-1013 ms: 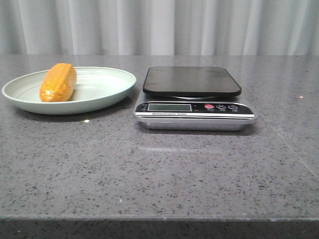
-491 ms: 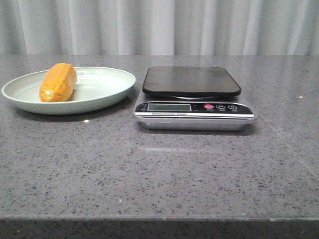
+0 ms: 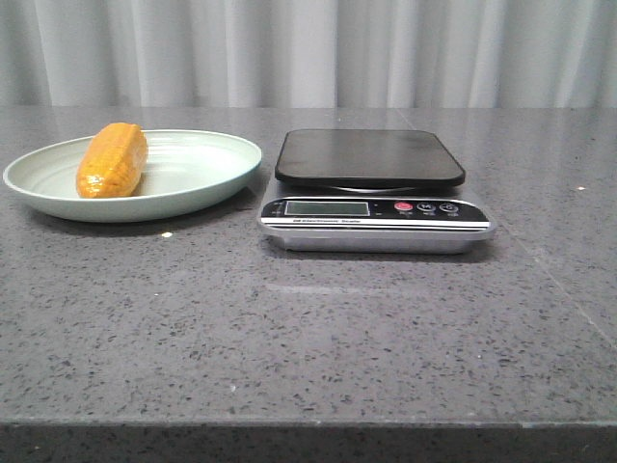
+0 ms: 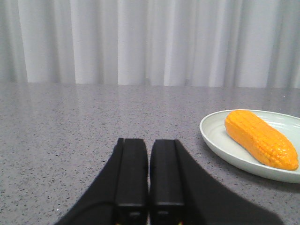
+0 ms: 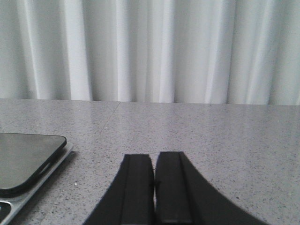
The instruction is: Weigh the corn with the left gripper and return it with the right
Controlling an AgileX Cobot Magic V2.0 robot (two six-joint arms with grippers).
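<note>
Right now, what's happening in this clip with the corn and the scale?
Nothing is being held. The orange corn cob lies on the pale green plate, left of the silver kitchen scale, whose black platform is bare. The left gripper is shut, low over the grey stone table beside the plate; the right gripper is shut, next to the scale. This fits either corn waiting to be weighed or corn already returned.
</note>
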